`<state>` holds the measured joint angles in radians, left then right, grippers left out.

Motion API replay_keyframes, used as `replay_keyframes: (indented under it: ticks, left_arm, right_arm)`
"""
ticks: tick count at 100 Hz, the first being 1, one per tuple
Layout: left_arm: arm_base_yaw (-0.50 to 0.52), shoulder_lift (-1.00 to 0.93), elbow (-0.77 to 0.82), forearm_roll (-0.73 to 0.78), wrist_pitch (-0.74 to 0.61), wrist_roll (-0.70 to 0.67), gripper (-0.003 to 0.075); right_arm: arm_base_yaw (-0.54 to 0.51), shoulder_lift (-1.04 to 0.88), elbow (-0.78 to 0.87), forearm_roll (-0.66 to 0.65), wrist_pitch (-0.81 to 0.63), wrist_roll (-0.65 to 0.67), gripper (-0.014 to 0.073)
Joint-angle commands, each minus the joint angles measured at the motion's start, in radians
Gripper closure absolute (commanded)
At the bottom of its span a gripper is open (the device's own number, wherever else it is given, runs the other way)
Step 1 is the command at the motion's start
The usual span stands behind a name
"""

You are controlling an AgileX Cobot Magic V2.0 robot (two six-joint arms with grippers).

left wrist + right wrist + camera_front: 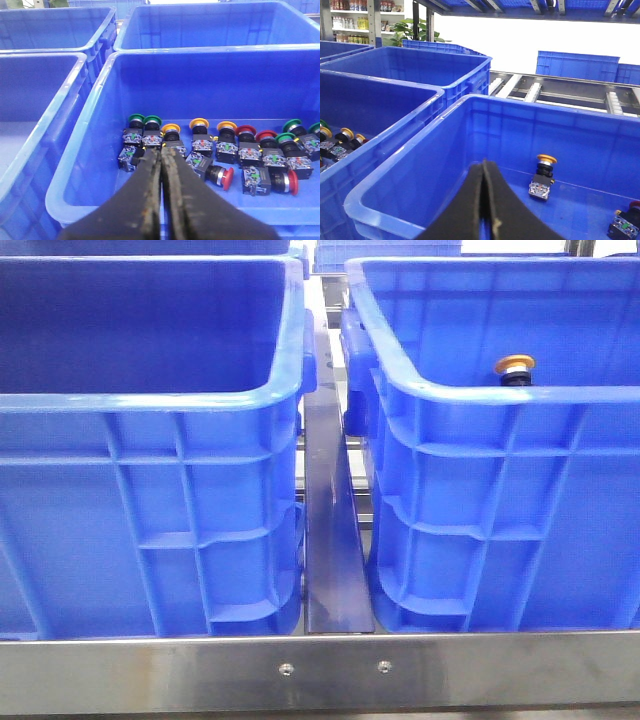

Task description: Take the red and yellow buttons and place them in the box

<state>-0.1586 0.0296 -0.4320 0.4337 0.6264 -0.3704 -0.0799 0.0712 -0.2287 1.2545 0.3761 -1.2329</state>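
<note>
A yellow button (543, 173) with an orange-yellow mushroom cap, a dark collar and a pale contact block stood alone on the floor of the box (410, 170), right of centre in the right wrist frame. The front view caught only its cap (515, 364), peeping over the near rim of the right-hand crate (500, 500) at the upper right. At the lower right corner of the right wrist frame lay a second unit (626, 222) with a dark body and what looked like a red cap, though the frame edge cut it off.

The supply crate (85, 165) filled the left wrist frame; across its floor lay a loose row of buttons: green caps (136, 119) at the left, yellow caps (199, 123) in the middle, red caps (246, 130) toward the right, two red buttons (223, 177) tipped on their sides.

The left claw (161, 165) hung over that crate's near wall, fingers pressed together and empty. The right claw (484, 175) was likewise clenched on nothing above the box. In the front view a second blue crate (150, 500) stood at the left, with a steel rail (320, 670) along the bottom.
</note>
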Motion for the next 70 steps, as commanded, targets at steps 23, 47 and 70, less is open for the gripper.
replay_keyframes:
  ticks: [23, 47, 70]
  left_arm:
    - [0.134, 0.010, 0.128, -0.151, -0.345, 0.084, 0.0741]
    - [0.227, -0.016, 0.358, -0.360, -0.593, 0.275, 0.0741]
    - [0.220, -0.065, 0.451, -0.367, -0.549, 0.293, 0.0741]
  right_arm:
    - [0.000, 0.010, -0.023, 0.036, -0.021, -0.009, 0.0652]
    - [0.000, 0.010, -0.023, 0.036, -0.021, -0.009, 0.0652]
    - [0.000, 0.010, -0.023, 0.036, -0.021, -0.009, 0.0652]
